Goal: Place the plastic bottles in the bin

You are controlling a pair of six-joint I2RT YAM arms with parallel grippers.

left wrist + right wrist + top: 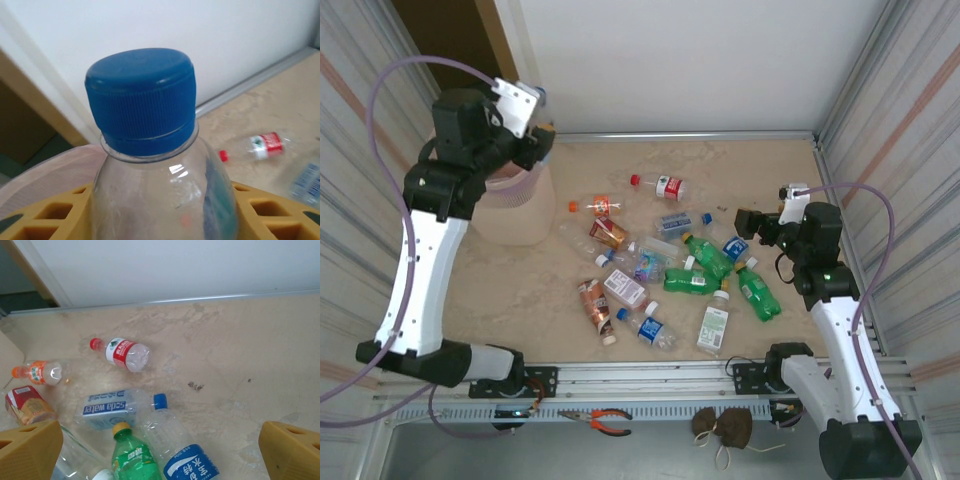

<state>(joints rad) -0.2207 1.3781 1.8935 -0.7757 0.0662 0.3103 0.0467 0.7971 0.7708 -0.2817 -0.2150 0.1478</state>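
Beige marbled table [520,290], white wall [670,60] behind; left gripper [538,135] grasps a blue-capped bottle [145,100], right gripper [748,222] spread wide.

**Crowded middle, clear margins**

Top view: the plastic bottles [665,270] clog the centre, leaving bare table [510,290] at lower left and a clear strip at upper right. The bin [515,215] fills the upper-left corner (the left gripper [542,140], clamped on a blue-capped bottle [142,100], hangs over it). Side panels [910,130] hem both edges. Right wrist view: table bare at right, bottles crowding lower left.
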